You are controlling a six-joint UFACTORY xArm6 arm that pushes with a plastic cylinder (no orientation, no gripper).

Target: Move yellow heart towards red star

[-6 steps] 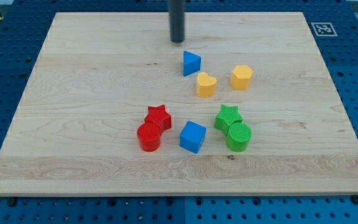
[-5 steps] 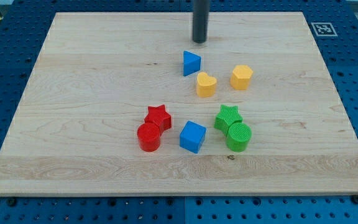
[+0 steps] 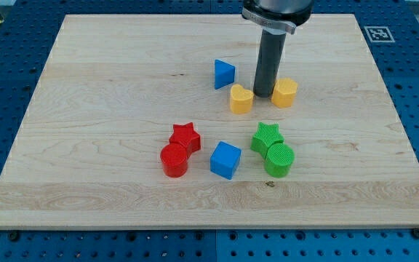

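Observation:
The yellow heart (image 3: 241,99) lies on the wooden board above the middle. The red star (image 3: 185,136) lies lower left of it, touching a red cylinder (image 3: 174,160). My tip (image 3: 263,94) stands on the board between the yellow heart on its left and a yellow hexagon block (image 3: 284,92) on its right, close to both. Whether it touches either I cannot tell.
A blue triangle (image 3: 224,73) lies up and left of the heart. A blue cube (image 3: 225,160) sits right of the red cylinder. A green star (image 3: 267,136) and a green cylinder (image 3: 278,159) sit together at the lower right. The board's edge (image 3: 209,227) runs along the bottom.
My tip has moved right and down the view, from above the blue triangle to the gap between the yellow heart and the yellow hexagon. The blocks have barely moved.

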